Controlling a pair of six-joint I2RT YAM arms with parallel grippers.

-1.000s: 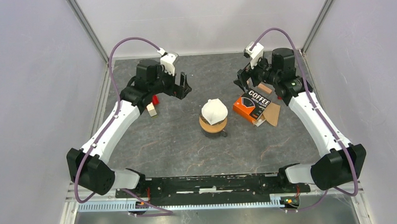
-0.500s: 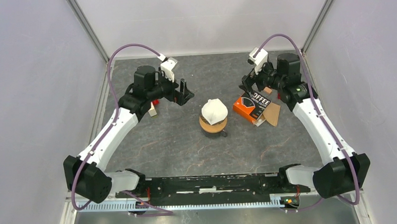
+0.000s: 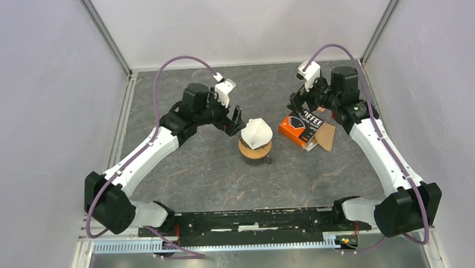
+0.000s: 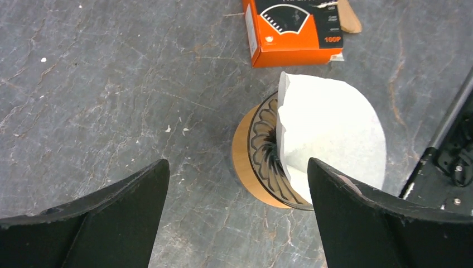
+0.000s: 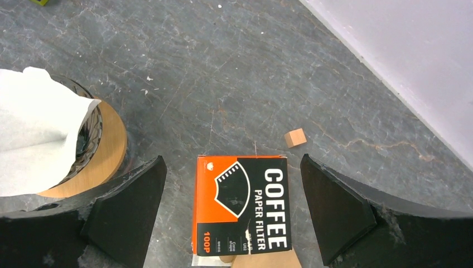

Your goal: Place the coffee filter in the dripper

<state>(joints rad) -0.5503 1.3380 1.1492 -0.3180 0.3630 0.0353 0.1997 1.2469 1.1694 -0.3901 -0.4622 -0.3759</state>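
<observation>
Fig.: robot lab test cell. Plain pale wall panels w/ aluminium corner posts box in a grey stone-look table. Left arm & right arm are bolted to a base rail; purple cables exposed.

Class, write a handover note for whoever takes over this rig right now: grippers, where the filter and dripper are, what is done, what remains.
Left gripper: open, empty, right beside the coffee filter.
Right gripper: open, empty, above the orange box.
The dripper stands on a tan base. The filter sits in it but lopsided, leaving the ribs bare on one side.
Done: filter in the dripper.
Left: probably seat it evenly, then withdraw both arms.
</observation>
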